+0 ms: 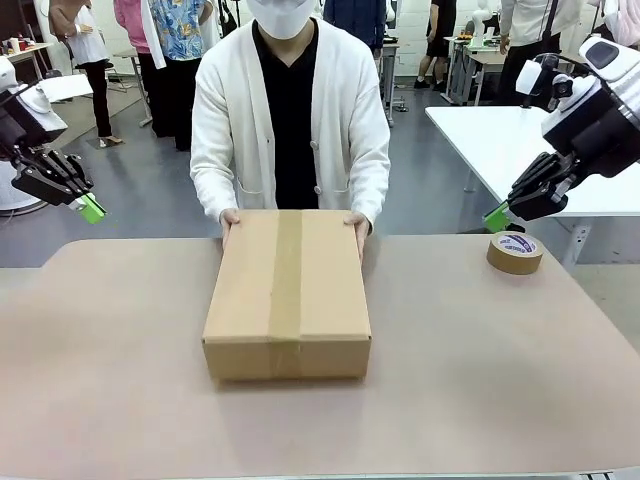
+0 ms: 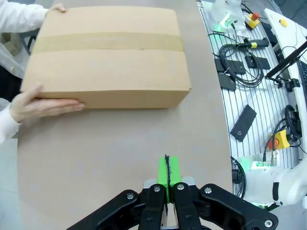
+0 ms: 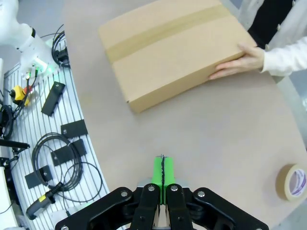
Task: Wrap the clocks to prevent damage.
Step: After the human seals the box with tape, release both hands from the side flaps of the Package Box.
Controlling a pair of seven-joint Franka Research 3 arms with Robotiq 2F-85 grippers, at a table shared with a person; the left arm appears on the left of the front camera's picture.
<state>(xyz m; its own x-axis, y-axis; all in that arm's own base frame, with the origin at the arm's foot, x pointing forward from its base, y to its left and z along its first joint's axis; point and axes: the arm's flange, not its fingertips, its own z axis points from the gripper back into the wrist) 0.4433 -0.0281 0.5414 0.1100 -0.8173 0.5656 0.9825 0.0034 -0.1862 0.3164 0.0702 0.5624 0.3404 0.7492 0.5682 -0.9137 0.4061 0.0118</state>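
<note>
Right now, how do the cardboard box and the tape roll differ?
The cardboard box is large and rectangular; the tape roll is a small ring. The box sits mid-table with the person's hands on its far corners; the roll lies flat near the robot's right edge, untouched. The box is plain with a tape strip; the roll shows blue print. Both are brown.

a robotics lab: cable-strewn slotted aluminium bench (image 2: 268,110), emergency-stop buttons (image 2: 253,19), white worktables (image 1: 500,140)
</note>
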